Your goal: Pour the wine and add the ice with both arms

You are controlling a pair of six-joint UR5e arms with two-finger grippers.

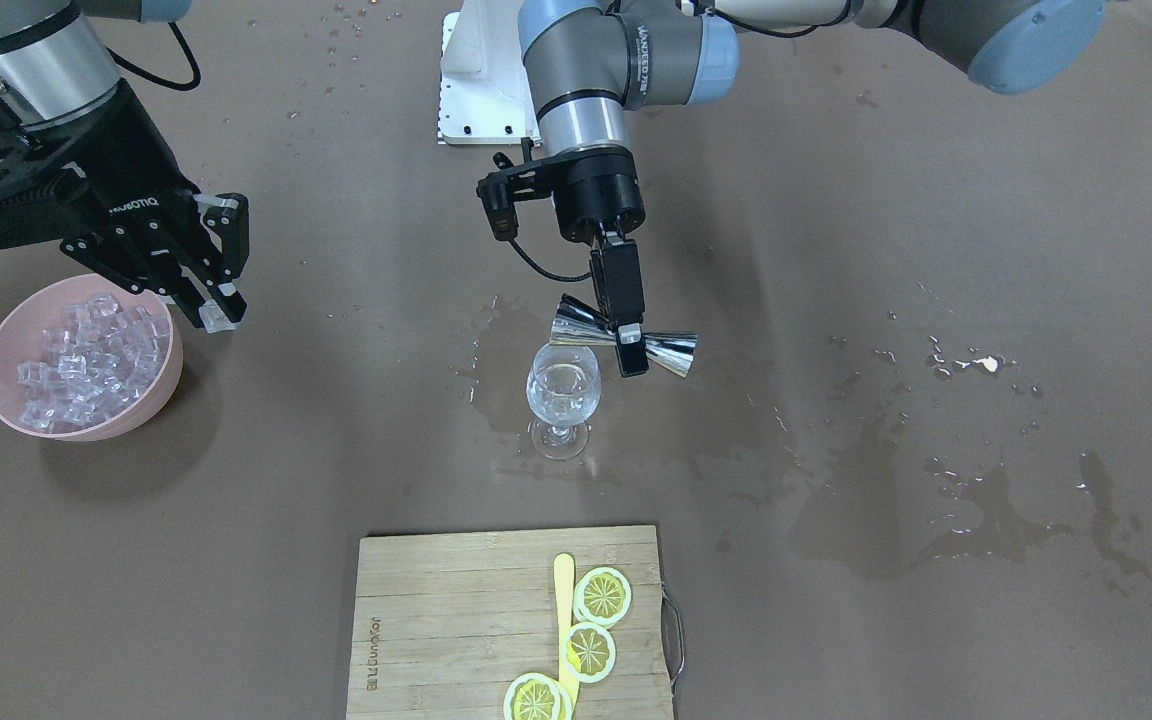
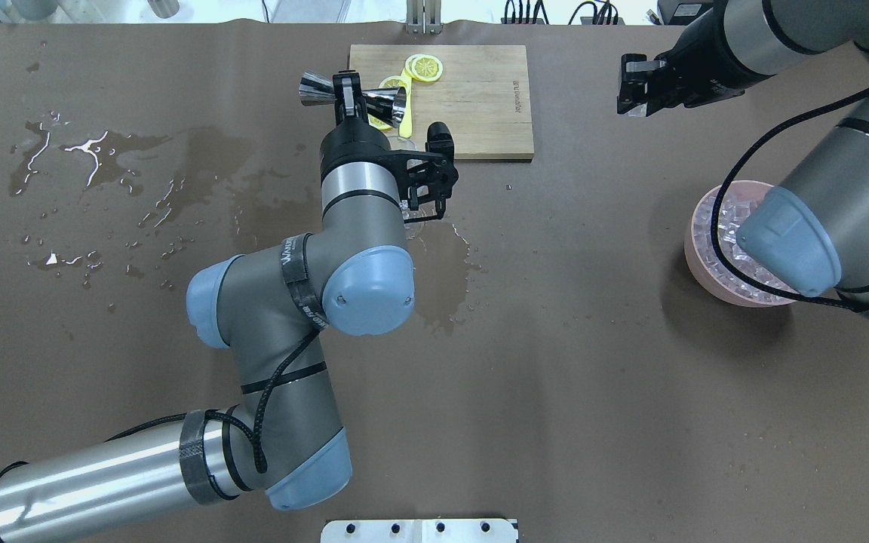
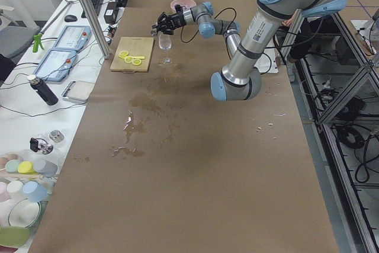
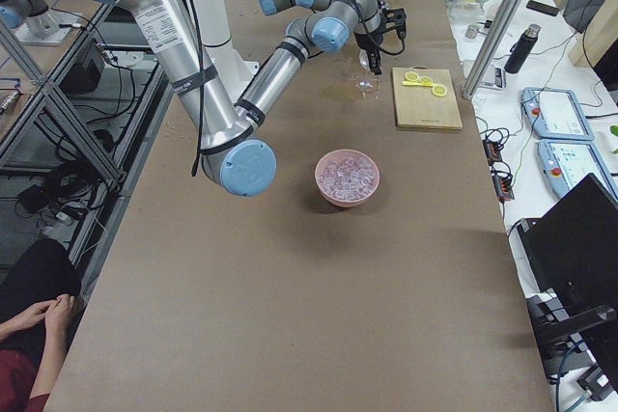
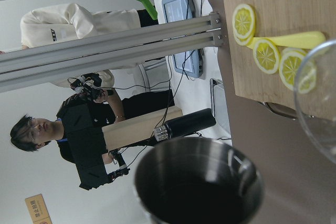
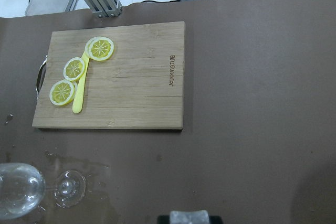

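"Well, start nearest the camera that faces the robot. What's there?"

"A chopping board (image 1: 436, 600) with lemon slices (image 1: 602, 594) on it. Beyond it the glass (image 1: 563, 395) stands upright on the wet worktop (image 1: 836, 250), with a little wine (image 1: 562, 402) inside."

"And over the glass?"

"The left arm (image 1: 626, 60) reaches in, its jaws pinching a steel jigger (image 1: 671, 352) at the waist. The jigger's long axis lies level, one mouth just over the glass rim. I judge the pour is at or near its end."

"Then the ice?"

"The ice (image 1: 86, 365) is heaped in a pink bowl (image 1: 136, 418), well apart from the glass, towards the robot's right. The right arm (image 1: 26, 60) is much the nearer one. Its jaws are nearly closed, with a clear ice cube between them, and they hang high above the bowl's glass-side rim."

"So which way from those jaws to the heaped ice?"

"Down, and a little outward, away from the glass. I'd say the way there is mostly a descent onto the heap. How far off centre they hang is hard to judge from these angles."
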